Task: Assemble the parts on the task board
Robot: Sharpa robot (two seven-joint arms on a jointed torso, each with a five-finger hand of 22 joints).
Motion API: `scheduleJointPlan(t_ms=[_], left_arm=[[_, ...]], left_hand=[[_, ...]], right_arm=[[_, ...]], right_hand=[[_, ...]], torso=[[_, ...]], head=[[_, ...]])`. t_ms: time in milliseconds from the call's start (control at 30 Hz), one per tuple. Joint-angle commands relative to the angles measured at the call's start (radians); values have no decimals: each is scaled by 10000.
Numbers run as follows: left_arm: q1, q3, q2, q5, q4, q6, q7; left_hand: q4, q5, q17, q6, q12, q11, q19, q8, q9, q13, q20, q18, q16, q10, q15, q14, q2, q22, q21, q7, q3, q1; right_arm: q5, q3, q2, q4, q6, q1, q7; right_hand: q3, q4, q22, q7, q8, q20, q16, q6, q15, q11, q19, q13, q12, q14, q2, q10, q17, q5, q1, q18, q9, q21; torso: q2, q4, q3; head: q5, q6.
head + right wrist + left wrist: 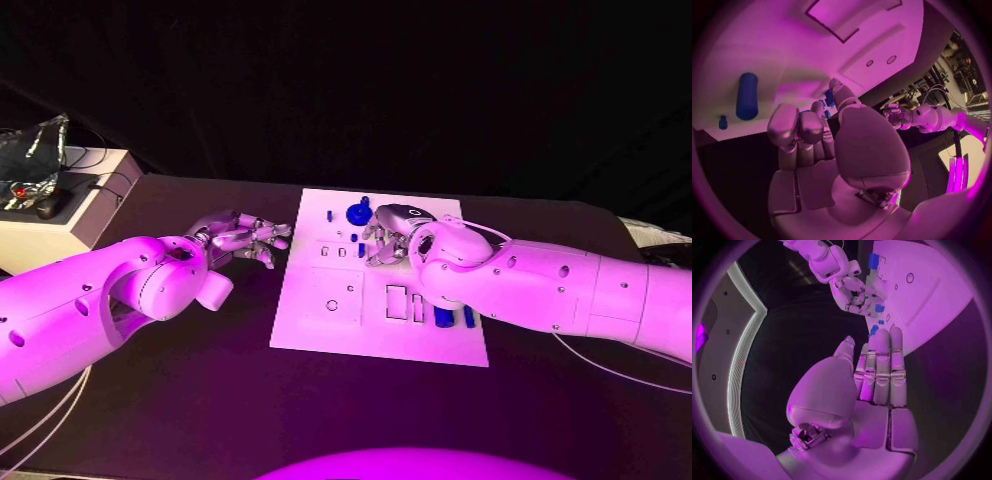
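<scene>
Left hand (245,238), item one: held over the bare tabletop just off the task board's (325,325) left edge, level with the board's far half; fingers are seen straight and laid side by side in the left wrist view (879,365), nothing between them, so it is taken as open and empty. Task board, item two: a white plate lying at the middle of the table, long axis running from the near edge to the far edge, with rectangular recesses near its near-right part and small round holes toward its left. Right hand (387,235), item three: placed over the far middle of the board, fingers bent down among the small blue parts (359,212) near the far edge; whether one of these is pinched cannot be told, since the fingertips are hidden behind the hand and the wrist view is unclear. Larger blue cylinder (747,95), item four: seen lying flat on the board in the right wrist view, apart from the fingers, with a small blue peg (722,122) just beside it. Further blue pieces (444,316) are recorded beside the recesses toward the near-right of the board, under the right forearm. Relation governing the coming move, as judged: the far-edge parts lie directly beneath the right hand, and to the right of the left hand, so the right hand is much the nearer.
</scene>
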Motion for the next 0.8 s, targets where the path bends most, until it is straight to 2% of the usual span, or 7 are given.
scheduleJointPlan(t_ms=[33, 133, 167, 300, 500, 600, 800], left_arm=[[-3, 5, 58, -269, -20, -55, -88], [0, 7, 112, -560, -63, -168, -261], [2, 7, 133, -640, -78, -191, -322], [30, 12, 306, -1178, -198, -255, -682], [267, 16, 844, -2141, -597, -125, -1449], [456, 18, 1263, -2650, -952, 449, -2311], [865, -111, 2233, -3474, -1845, 1583, -3672]], left_hand=[[11, -19, 28, -55, 173, -69, 22, -39, 2, 67, 52, 82, -25, 191, -13, -35, -214, 24, -49, -111, -124, -84], [59, 4, 112, -4, 621, -217, 81, -47, 4, 312, -21, 44, 89, 210, -122, 33, -360, 74, 8, -377, -320, -373], [105, 8, 158, 40, 742, -257, 138, -46, 6, 377, -47, 42, 171, 249, -156, 115, -386, 105, 56, -409, -372, -480], [425, 69, 766, 623, 2046, -400, 392, 79, 94, 1262, -287, 0, 1024, 326, -324, 428, -523, 707, 718, -410, -519, -1187], [733, 86, 1723, 1072, 3996, -793, 754, 982, 971, 2695, -563, 31, 2356, 444, -666, 921, -645, 1890, 2174, -859, -474, -1849], [875, 75, 2229, 745, 4999, -909, 938, 1750, 2247, 3713, -621, -10, 2686, 109, -745, 997, -728, 2753, 3567, -1024, -384, -2110], [1162, 17, 3003, 372, 5334, -920, 1103, 2177, 3723, 4491, -615, -22, 2942, -39, -772, 1164, -754, 3242, 4538, -1070, -651, -2199]], right_arm=[[666, 4, -281, 179, -1426, -21, 965], [2070, 12, -566, 306, -2368, -20, 2177], [2543, 16, -651, 345, -2568, -15, 2568], [4670, 45, -1069, 574, -3056, 39, 4065], [6778, 85, -1708, 870, -2982, 187, 5171], [7165, 102, -2008, 949, -2842, 308, 5278], [7427, 114, -2296, 873, -2588, 530, 5240]], right_hand=[[-667, 495, 1227, 389, -71, 102, 34, -812, 145, 154, 420, -5, 83, 18, -305, 58, 74, 489, -60, -84, -26, 114], [-1539, 1872, 1227, 458, -94, 191, 69, -702, 188, 212, 413, 10, 179, -8, -437, 95, 139, 679, 435, -12, -25, 169], [-1473, 1882, 1214, 451, -69, 188, 34, -552, 189, 210, 401, 3, 170, -11, -455, 82, 103, 715, 410, -2, -11, 111], [-1485, 1152, 1179, 501, 201, 182, -93, 278, 195, 260, 397, -14, 194, -8, 188, 115, 11, 738, -39, 18, 40, -60], [-1762, 710, 1237, 218, 1090, 81, 54, 760, 69, 45, 461, 18, 244, 52, 1007, 344, 175, 1317, -836, -50, 318, 212], [-1931, 473, 1271, 47, 1600, -14, 146, 879, -31, -80, 490, 111, 239, 77, 1220, 486, 272, 1579, -1076, -112, 939, 403], [-2192, 166, 1292, -83, 2528, -99, 254, 333, -84, -158, 479, 445, 180, 98, 1534, 540, 371, 1993, -1456, -189, 2813, 598]], torso=[[-23, -32, 18], [-40, -69, 27], [-51, -88, 33], [-105, -163, 86], [-202, -242, 167], [-266, -291, 207], [-353, -359, 251]], head=[[23, 79], [30, 127], [44, 136], [97, 201], [157, 245], [227, 258], [295, 251]])
